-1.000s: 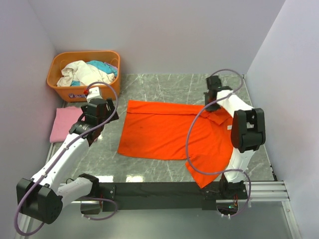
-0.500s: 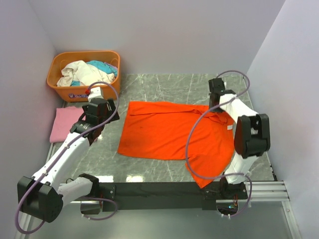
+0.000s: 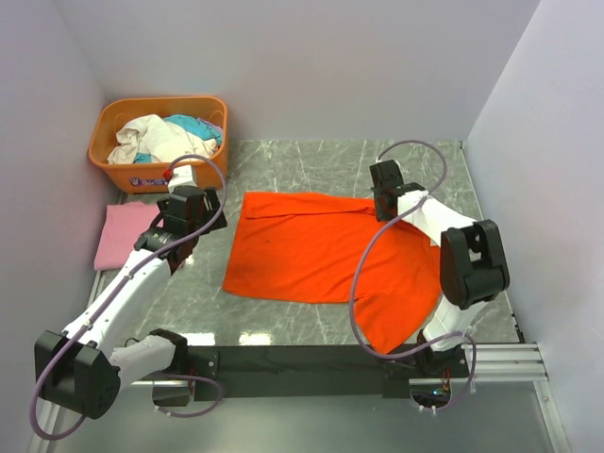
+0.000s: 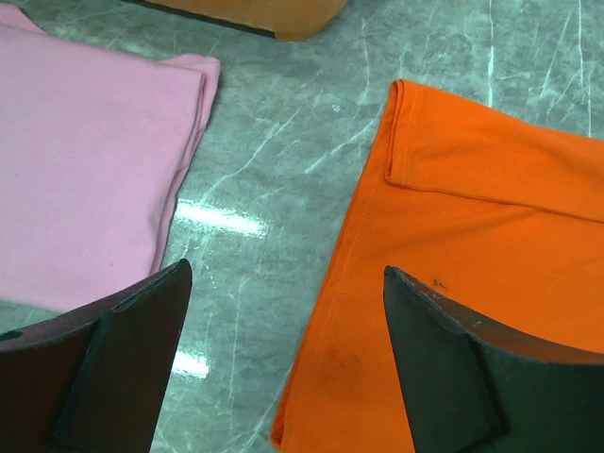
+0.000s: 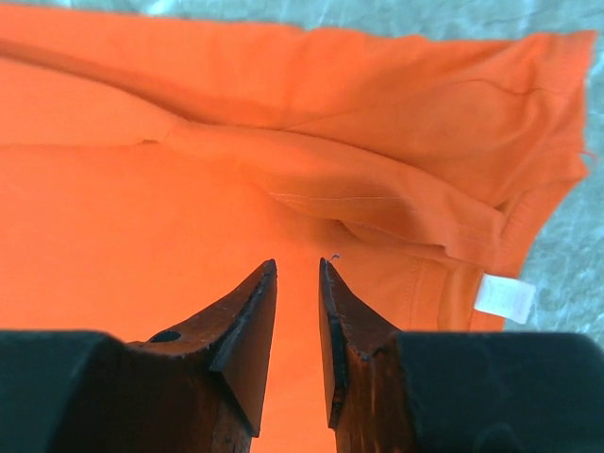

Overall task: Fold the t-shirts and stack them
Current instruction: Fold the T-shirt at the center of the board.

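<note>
While I watch from the remote desk, the orange-red t-shirt [image 3: 311, 250] lies spread across the middle of the grey marble table [image 3: 302, 160]. Its body is flat at centre frame and its right side trails toward the lower right of the overhead view. A hemmed flap is turned over at its upper left corner. Near the upper right of the shirt the cloth is rumpled into soft ridges around the collar, where a small white label [image 5: 503, 297] shows at the right of the right wrist view. The right gripper [image 3: 384, 179] sits over that rumpled part. From its wrist camera I see its two dark fingers [image 5: 245, 330] standing only a narrow slit apart, pinching nothing, with orange cloth visible through the gap. I cannot tell whether the tips touch the fabric. The light pink t-shirt [image 3: 123, 231] rests folded flat at the left edge of the overhead frame, apart from the orange one with a strip of bare marble between them. The left gripper [image 3: 187, 203] hangs above that strip, its fingers spread wide and empty, pink cloth to one side of them and orange to the other in the left wrist view. Just above the pink shirt, in the upper left of the frame, the orange plastic basket [image 3: 109, 160] holds a heap of white and teal laundry [image 3: 160, 137].
</note>
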Robot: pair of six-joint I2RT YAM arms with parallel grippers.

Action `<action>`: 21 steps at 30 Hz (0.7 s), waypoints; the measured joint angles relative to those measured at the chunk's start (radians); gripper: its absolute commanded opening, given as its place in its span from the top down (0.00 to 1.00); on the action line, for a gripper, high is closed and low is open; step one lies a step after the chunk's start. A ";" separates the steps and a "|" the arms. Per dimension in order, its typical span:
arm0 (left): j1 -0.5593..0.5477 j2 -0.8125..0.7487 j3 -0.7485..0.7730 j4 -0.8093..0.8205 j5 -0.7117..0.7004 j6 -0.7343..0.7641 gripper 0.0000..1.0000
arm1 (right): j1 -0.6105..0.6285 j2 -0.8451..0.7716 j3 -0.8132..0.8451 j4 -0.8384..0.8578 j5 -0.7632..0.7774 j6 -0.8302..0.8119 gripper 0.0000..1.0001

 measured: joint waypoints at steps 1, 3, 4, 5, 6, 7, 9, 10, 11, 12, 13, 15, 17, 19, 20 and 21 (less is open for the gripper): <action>0.000 0.000 0.000 0.000 0.000 0.000 0.12 | 0.003 0.016 0.001 0.001 0.000 -0.007 0.68; 0.000 0.000 0.000 0.000 0.000 0.000 0.12 | 0.010 0.044 0.004 0.005 0.003 -0.019 0.68; 0.000 0.002 0.000 0.000 0.000 0.000 0.12 | 0.012 0.061 0.009 0.005 0.005 -0.025 0.68; 0.000 0.004 0.000 0.000 0.000 0.000 0.12 | 0.014 0.079 0.016 0.004 0.007 -0.029 0.68; 0.000 0.006 0.000 0.000 0.000 0.000 0.12 | 0.014 0.093 0.021 0.005 0.012 -0.032 0.68; 0.000 0.010 0.000 0.000 0.000 0.000 0.12 | 0.014 0.110 0.030 0.004 0.016 -0.033 0.68; 0.000 0.017 0.000 0.000 0.000 0.000 0.12 | 0.016 0.140 0.044 0.008 0.026 -0.037 0.68; 0.000 0.019 0.000 0.000 0.000 0.000 0.12 | 0.016 0.152 0.049 0.008 0.035 -0.040 0.68; 0.000 0.022 0.000 0.000 0.000 0.000 0.12 | 0.016 0.161 0.050 0.010 0.044 -0.040 0.68; 0.000 0.023 0.000 0.000 0.000 0.000 0.12 | 0.016 0.167 0.052 0.010 0.052 -0.043 0.68; 0.000 0.025 0.000 0.000 0.000 0.000 0.12 | 0.016 0.173 0.055 0.010 0.063 -0.043 0.68; 0.000 0.027 0.000 0.000 0.000 0.000 0.12 | 0.016 0.182 0.066 0.011 0.082 -0.043 0.68; 0.000 0.030 0.000 0.000 0.000 0.000 0.12 | 0.016 0.192 0.079 0.014 0.101 -0.043 0.68; 0.000 0.032 0.000 0.000 0.000 0.000 0.12 | 0.016 0.203 0.095 0.017 0.114 -0.045 0.68; 0.000 0.032 0.000 0.000 0.000 0.000 0.12 | 0.017 0.208 0.102 0.016 0.117 -0.047 0.68; 0.000 0.032 0.000 0.000 0.000 0.000 0.12 | 0.018 0.214 0.111 0.017 0.120 -0.050 0.68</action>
